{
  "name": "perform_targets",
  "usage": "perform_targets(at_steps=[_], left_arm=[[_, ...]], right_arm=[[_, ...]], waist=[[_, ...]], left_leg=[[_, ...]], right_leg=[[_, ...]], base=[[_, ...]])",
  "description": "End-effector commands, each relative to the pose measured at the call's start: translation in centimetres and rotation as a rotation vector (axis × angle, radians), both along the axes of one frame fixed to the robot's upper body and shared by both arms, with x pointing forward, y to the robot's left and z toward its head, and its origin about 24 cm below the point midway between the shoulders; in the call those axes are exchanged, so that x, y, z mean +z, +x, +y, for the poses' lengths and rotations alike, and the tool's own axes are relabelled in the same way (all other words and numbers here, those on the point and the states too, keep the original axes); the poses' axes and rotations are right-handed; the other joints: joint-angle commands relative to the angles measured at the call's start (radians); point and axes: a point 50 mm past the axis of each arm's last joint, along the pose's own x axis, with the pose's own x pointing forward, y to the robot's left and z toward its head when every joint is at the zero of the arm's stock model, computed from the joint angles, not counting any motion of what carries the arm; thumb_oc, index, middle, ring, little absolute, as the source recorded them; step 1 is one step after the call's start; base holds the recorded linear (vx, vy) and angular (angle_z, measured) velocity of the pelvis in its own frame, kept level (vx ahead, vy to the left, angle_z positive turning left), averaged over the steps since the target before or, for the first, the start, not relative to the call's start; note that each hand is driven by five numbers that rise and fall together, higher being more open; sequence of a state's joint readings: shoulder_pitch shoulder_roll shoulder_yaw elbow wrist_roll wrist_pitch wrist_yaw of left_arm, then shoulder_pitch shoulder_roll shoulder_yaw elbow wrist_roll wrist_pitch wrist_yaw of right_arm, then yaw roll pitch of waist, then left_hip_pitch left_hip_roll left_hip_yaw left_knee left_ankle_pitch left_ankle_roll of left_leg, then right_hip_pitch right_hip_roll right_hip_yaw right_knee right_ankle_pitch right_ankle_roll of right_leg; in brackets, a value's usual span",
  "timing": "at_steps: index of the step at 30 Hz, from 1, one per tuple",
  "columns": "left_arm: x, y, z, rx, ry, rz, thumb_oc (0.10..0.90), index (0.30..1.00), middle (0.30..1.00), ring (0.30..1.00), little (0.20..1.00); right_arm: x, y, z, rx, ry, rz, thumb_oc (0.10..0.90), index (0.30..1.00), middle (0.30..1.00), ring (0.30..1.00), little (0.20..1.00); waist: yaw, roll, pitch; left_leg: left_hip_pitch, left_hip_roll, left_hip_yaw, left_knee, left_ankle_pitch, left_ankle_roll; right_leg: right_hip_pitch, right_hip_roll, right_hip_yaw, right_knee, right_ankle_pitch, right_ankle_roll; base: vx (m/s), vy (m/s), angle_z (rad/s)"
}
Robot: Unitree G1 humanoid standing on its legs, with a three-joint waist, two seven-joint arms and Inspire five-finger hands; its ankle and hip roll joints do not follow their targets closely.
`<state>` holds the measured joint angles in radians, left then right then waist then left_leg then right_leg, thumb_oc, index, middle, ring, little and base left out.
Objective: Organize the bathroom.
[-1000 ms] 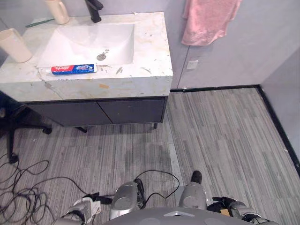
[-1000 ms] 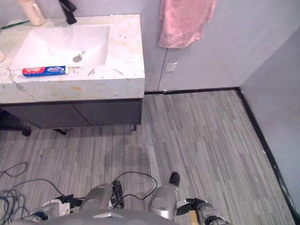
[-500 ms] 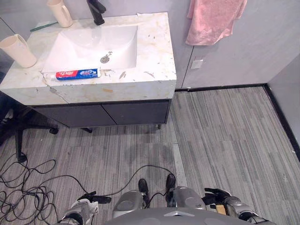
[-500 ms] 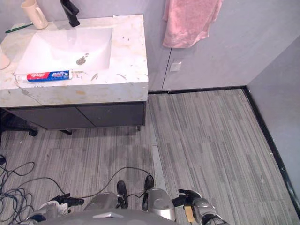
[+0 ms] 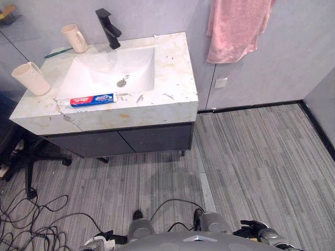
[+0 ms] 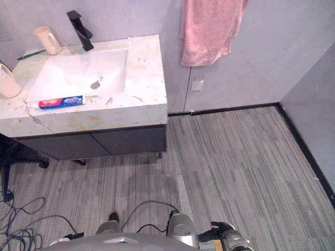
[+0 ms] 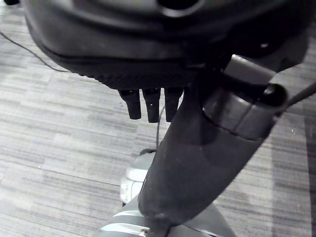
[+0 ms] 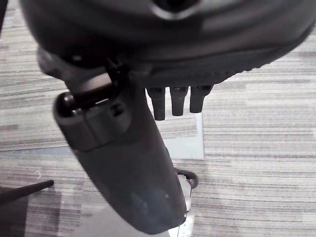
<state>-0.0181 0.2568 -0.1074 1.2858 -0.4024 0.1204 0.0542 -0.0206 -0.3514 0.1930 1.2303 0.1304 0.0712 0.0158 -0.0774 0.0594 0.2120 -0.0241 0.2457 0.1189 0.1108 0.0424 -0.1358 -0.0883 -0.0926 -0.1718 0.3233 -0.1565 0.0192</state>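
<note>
Lying on veined marble counter (image 5: 172, 78), flat toothpaste tube (image 5: 92, 100); both hands (image 7: 148, 101) (image 8: 177, 101) slack, empty

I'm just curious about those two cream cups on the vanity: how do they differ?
The cup by the faucet stands at the back of the countertop, next to the black faucet and a green toothbrush; the cup at the left edge stands nearer the front, with nothing close beside it. The back cup shows its handle; the left one's handle is visible too. Both are upright, cream and open-topped.
</note>
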Motion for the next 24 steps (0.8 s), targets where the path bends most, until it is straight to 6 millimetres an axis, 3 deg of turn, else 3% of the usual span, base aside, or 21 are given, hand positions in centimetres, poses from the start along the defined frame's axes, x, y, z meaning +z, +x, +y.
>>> perform_targets(at_steps=[1,5,6,8,10,11,12,14,16,19,22,24], left_arm=[[1.5,3.9,1.8,-0.029,0.055,-0.126,0.800,0.900,0.900,0.900,0.900],[1.8,4.1,2.4,-0.005,0.083,-0.139,0.800,0.900,0.900,0.900,0.900],[1.9,3.4,3.2,0.024,0.113,-0.136,0.800,0.900,0.900,0.900,0.900],[1.9,2.9,3.6,0.029,0.121,-0.120,0.800,0.900,0.900,0.900,0.900],[2.0,1.8,4.4,0.039,0.132,-0.095,0.800,0.900,0.900,0.900,0.900],[2.0,1.4,4.7,0.039,0.138,-0.085,0.800,0.900,0.900,0.900,0.900],[2.0,1.0,5.0,0.032,0.149,-0.074,0.800,0.900,0.900,0.900,0.900],[2.1,1.7,4.9,0.012,0.149,-0.097,0.800,0.900,0.900,0.900,0.900],[2.5,3.0,4.9,-0.005,0.150,-0.139,0.800,0.900,0.900,0.900,0.900],[2.6,4.2,4.2,0.039,0.122,-0.189,0.800,0.900,0.900,0.900,0.900],[2.4,4.3,3.6,0.034,0.108,-0.191,0.800,0.900,0.900,0.900,0.900],[2.3,4.3,3.4,0.123,0.106,-0.219,0.800,0.900,0.900,0.900,0.900]], right_arm=[[0.4,1.9,0.4,0.020,0.014,-0.082,0.800,0.900,0.900,0.900,0.900],[0.8,3.0,0.4,0.028,0.020,-0.117,0.800,0.900,0.900,0.900,0.900],[1.1,3.3,0.1,0.032,0.004,-0.136,0.800,0.900,0.900,0.900,0.900],[1.1,3.2,-0.1,0.030,-0.005,-0.135,0.800,0.900,0.900,0.900,0.900],[1.2,3.3,-0.3,0.061,-0.015,-0.128,0.800,0.900,0.900,0.900,0.900],[1.2,3.3,-0.2,0.080,-0.015,-0.124,0.800,0.900,0.900,0.900,0.900],[1.3,3.7,-0.1,0.097,-0.010,-0.124,0.800,0.900,0.900,0.900,0.900],[1.2,3.5,-0.1,0.080,-0.004,-0.124,0.800,0.900,0.900,0.900,0.900],[1.1,3.3,0.0,0.075,0.006,-0.108,0.800,0.900,0.900,0.900,0.900],[1.1,3.3,0.0,0.065,0.004,-0.106,0.800,0.900,0.900,0.900,0.900],[1.0,2.7,-0.3,0.043,0.003,-0.104,0.800,0.900,0.900,0.900,0.900],[0.8,1.9,-0.2,0.038,-0.006,-0.094,0.800,0.900,0.900,0.900,0.900]], waist=[[-0.002,-0.008,0.052],[0.003,-0.018,0.058],[0.024,-0.031,0.052],[0.036,-0.035,0.047],[0.063,-0.045,0.043],[0.070,-0.045,0.042],[0.066,-0.051,0.044],[0.034,-0.069,0.036],[0.033,-0.084,0.033],[0.035,-0.078,0.024],[0.028,-0.076,0.006],[0.019,-0.076,-0.012]], left_leg=[[-0.021,-0.051,-0.024,0.105,-0.091,0.070],[-0.025,-0.077,-0.036,0.133,-0.131,0.080],[-0.026,-0.105,-0.043,0.163,-0.167,0.098],[-0.023,-0.120,-0.039,0.170,-0.182,0.109],[-0.002,-0.143,0.010,0.160,-0.198,0.130],[0.008,-0.142,0.035,0.153,-0.200,0.135],[0.027,-0.145,0.049,0.139,-0.197,0.134],[0.017,-0.179,-0.003,0.127,-0.203,0.139],[0.006,-0.196,-0.027,0.121,-0.206,0.148],[0.013,-0.181,-0.027,0.081,-0.167,0.132],[0.002,-0.174,-0.033,0.088,-0.151,0.127],[0.012,-0.156,-0.026,0.068,-0.133,0.117]], right_leg=[[0.000,-0.167,0.060,-0.039,0.055,0.109],[0.010,-0.190,0.073,-0.062,0.078,0.133],[0.039,-0.222,0.081,-0.099,0.119,0.144],[0.047,-0.241,0.075,-0.108,0.141,0.143],[0.025,-0.291,0.025,-0.060,0.230,0.146],[0.018,-0.293,0.000,-0.042,0.231,0.148],[0.002,-0.236,0.007,-0.073,0.209,0.149],[-0.047,-0.146,0.110,-0.178,0.230,0.156],[-0.044,-0.123,0.084,-0.233,0.235,0.150],[-0.010,-0.073,0.072,-0.250,0.202,0.120],[0.013,-0.044,0.078,-0.255,0.179,0.094],[0.035,-0.036,0.061,-0.277,0.172,0.081]], base=[[0.05,0.274,0.10],[0.04,0.144,-0.02],[0.16,0.386,-0.18],[0.11,0.209,-0.24],[0.10,0.133,-0.53],[0.13,0.072,-0.49],[0.10,-0.052,-0.63],[0.10,-0.145,-0.75],[0.06,-0.150,0.26],[0.02,-0.077,0.93],[0.08,-0.046,0.37],[0.10,-0.006,0.09]])
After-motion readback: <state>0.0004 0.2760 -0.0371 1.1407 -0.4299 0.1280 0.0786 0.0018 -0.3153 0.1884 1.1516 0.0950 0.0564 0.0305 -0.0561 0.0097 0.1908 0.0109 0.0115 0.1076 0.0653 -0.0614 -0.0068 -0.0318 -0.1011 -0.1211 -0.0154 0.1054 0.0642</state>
